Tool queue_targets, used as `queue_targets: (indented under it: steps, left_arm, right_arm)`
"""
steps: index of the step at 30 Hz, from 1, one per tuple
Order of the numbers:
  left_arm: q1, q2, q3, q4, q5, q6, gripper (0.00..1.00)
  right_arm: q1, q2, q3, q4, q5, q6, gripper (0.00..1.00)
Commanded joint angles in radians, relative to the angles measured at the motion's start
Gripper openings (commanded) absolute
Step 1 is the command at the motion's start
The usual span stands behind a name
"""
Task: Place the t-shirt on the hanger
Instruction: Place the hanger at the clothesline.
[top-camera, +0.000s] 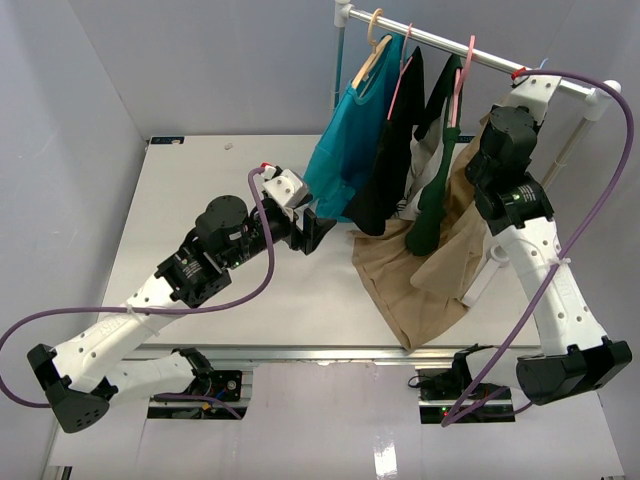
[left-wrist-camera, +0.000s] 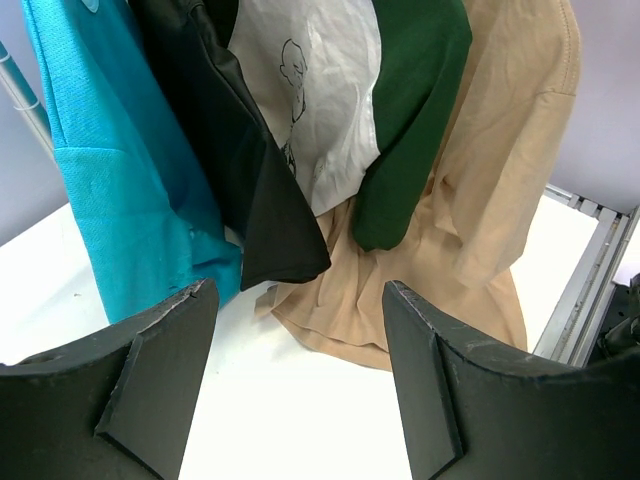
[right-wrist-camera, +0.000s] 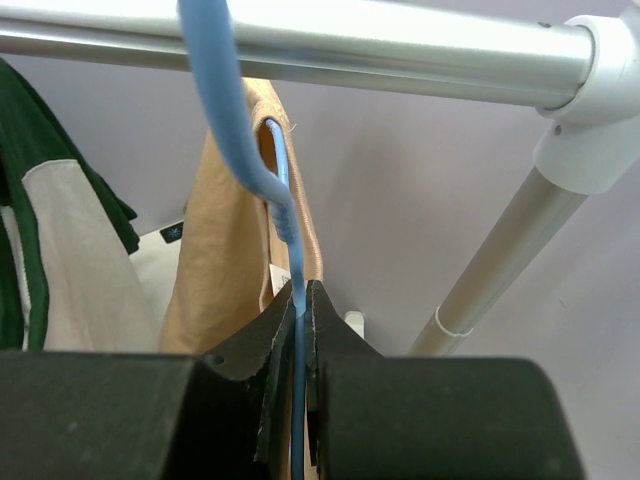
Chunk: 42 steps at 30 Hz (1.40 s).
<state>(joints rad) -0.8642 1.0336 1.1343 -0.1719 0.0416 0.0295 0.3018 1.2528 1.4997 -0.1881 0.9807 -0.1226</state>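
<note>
Closest in, the right gripper (right-wrist-camera: 300, 298) is pinched tight on the hanger (right-wrist-camera: 228, 120), a thin light-blue one whose hook curves over the silver rail (right-wrist-camera: 400, 45). Around its neck hangs the t-shirt (top-camera: 430, 270): plain tan, soft and creased, its lower part rumpled on the white table (top-camera: 200, 200), just behind the dark green shirt (top-camera: 432, 200). The left gripper (left-wrist-camera: 298, 292) stands wide apart, holding nothing.

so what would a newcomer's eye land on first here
On the rail at the far left, the teal shirt is brightest and the tan t-shirt trails onto the table. The right gripper is shut on the light-blue hanger at the rail; the left gripper stands open near the teal shirt.
</note>
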Motion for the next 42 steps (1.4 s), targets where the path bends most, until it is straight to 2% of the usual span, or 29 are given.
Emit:
queue_targets:
  steps: [1, 11, 21, 32, 42]
  left_arm:
    - [-0.002, -0.016, 0.037, 0.016, 0.021, -0.005, 0.77]
    - [-0.002, -0.047, 0.019, 0.018, 0.030, -0.005, 0.78]
    - [-0.002, -0.036, 0.010, 0.034, 0.064, -0.019, 0.78]
    - [-0.004, -0.056, 0.016, 0.028, 0.099, -0.020, 0.78]
    - [-0.004, -0.047, 0.002, 0.028, 0.098, -0.019, 0.78]
  right_arm:
    - [-0.027, 0.002, 0.040, 0.114, 0.031, -0.002, 0.08]
    - [-0.078, 0.024, 0.035, 0.095, -0.011, 0.047, 0.08]
    - [-0.079, 0.034, 0.043, 0.065, -0.013, 0.072, 0.08]
    - [-0.078, 0.022, -0.008, 0.107, -0.027, 0.093, 0.08]
    - [-0.076, 0.034, -0.007, 0.110, 0.016, 0.134, 0.08]
